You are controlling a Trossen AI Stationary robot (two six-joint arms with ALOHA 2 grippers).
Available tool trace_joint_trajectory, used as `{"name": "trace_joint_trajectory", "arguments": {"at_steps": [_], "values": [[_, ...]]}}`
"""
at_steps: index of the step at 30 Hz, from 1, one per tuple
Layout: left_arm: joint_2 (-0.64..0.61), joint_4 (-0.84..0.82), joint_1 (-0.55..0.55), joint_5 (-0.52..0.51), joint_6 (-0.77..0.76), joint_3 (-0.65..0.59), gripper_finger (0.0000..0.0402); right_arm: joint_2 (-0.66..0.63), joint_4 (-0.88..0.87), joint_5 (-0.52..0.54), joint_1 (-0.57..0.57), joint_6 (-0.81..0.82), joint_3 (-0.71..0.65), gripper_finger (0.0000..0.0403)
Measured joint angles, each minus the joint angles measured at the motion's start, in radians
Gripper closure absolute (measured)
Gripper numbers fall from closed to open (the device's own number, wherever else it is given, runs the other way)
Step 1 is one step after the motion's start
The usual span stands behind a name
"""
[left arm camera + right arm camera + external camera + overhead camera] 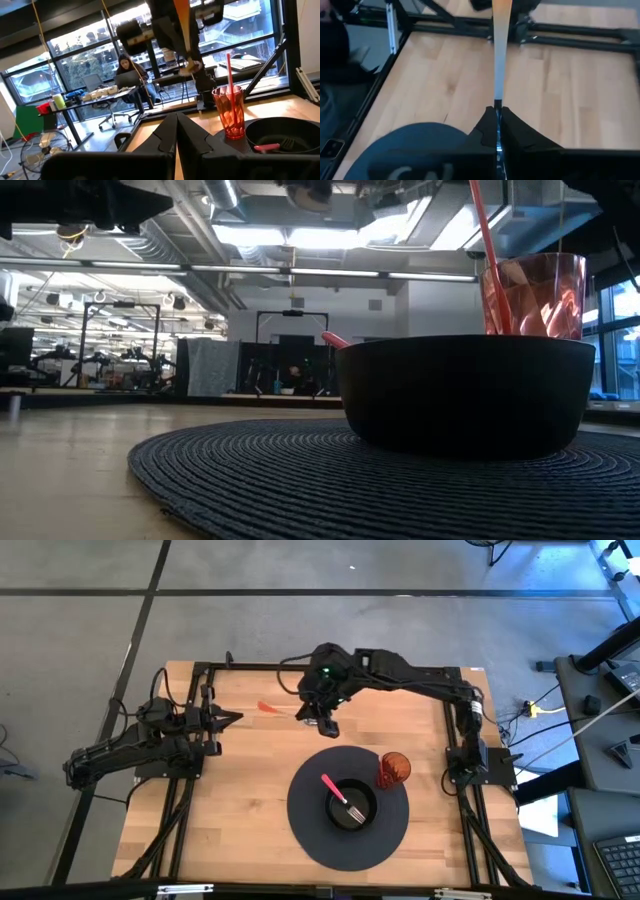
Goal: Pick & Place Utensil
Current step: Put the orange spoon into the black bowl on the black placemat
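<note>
a pink fork (340,796) is already parked in the black bowl (350,808). an orange utensil (499,45) is clamped in the right gripper (497,117), held above the table's far side; placing it is left. left gripper (176,131) sits pinched shut, idle.

The high view looks straight down from well above the light wooden table (240,790), taking in the whole top. The low view sits at tabletop height, very near the round dark woven placemat (300,480) and the black round bowl (465,395), facing the room behind. The left wrist view looks level across the table at that bowl (282,135) and the orange translucent cup (231,112). The right wrist view looks steeply down onto the wood.
</note>
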Motion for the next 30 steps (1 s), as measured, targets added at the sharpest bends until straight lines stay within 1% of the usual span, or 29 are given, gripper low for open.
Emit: {"name": "trace_joint_trajectory", "arguments": {"at_steps": [3, 6, 9, 12, 16, 20, 23, 27, 30], "values": [[0.0, 0.0, 0.0, 0.0, 0.0, 0.0, 0.0398, -0.044, -0.013, 0.036, 0.008, 0.013, -0.016, 0.04], [0.0, -0.003, 0.0, 0.0, 0.0, 0.0, 0.0398, -0.108, -0.017, 0.102, 0.03, 0.035, -0.048, 0.04], [0.0, -0.004, 0.0, 0.0, 0.0, 0.0, 0.0398, -0.204, -0.017, 0.157, 0.057, 0.056, -0.099, 0.04], [0.0, -0.004, 0.0, 0.0, -0.001, 0.0, 0.0398, -0.321, 0.015, 0.194, 0.088, 0.063, -0.184, 0.04], [0.001, -0.004, 0.0, 0.0, 0.0, 0.0, 0.0398, -0.52, 0.148, 0.197, 0.14, 0.069, -0.373, 0.04], [0.001, -0.004, 0.0, 0.0, 0.0, 0.0, 0.0398, -0.725, 0.306, 0.206, 0.202, 0.082, -0.62, 0.04], [0.001, -0.004, 0.0, 0.0, 0.0, 0.0, 0.0398, -0.844, 0.41, 0.213, 0.244, 0.079, -0.806, 0.04], [0.001, -0.004, 0.0, 0.0, 0.0, 0.0, 0.0398, -0.927, 0.606, 0.213, 0.291, 0.077, -1.023, 0.04], [0.001, -0.006, 0.0, 0.0, 0.0, 0.0, 0.0398, -0.93, 0.708, 0.213, 0.323, 0.048, -1.126, 0.04]]}}
